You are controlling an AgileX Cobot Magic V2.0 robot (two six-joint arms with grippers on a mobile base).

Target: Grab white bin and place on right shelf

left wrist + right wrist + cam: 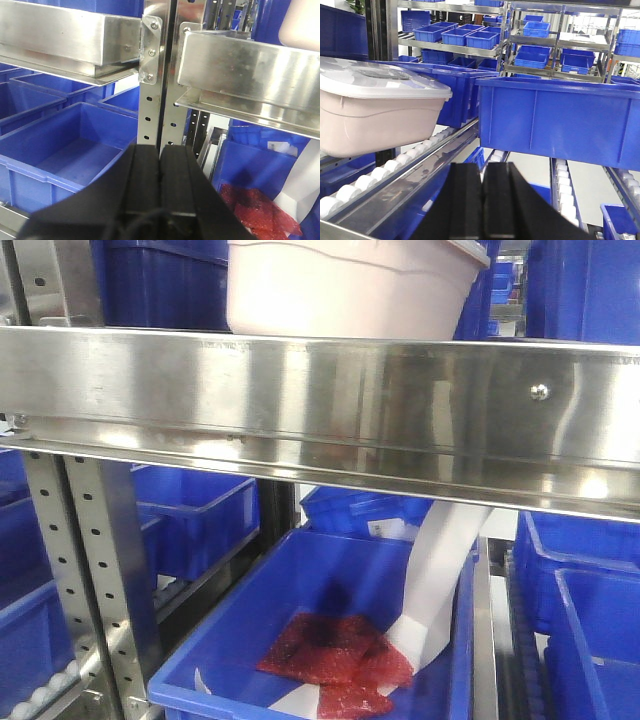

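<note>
- The bin (375, 112) sits on the shelf (330, 400), on its white rollers (385, 167), with the lid on.
- In the front view the bin's pale body (350, 288) stands right behind the shiny front rail, slightly left of the middle of the frame (its top is cut off by the frame edge).
- In the right wrist view the bin is at far left, with blue tubs (560, 117) close behind and beside it on the same level.
- The left gripper (160, 192) is empty and its fingers are pressed together, with only a thin seam between them; it points at a perforated upright (150, 95) between two steel rails.
- The right gripper (482, 200) is also empty, its fingers closed flat against each other, low in the frame and well apart from the bin.
- Below the rail, an open blue tub (330, 580) holds red packets (335, 655) and a white strip (440, 580) leaning against its right wall.
- More racks of blue tubs (535, 55) fill the background.
</note>
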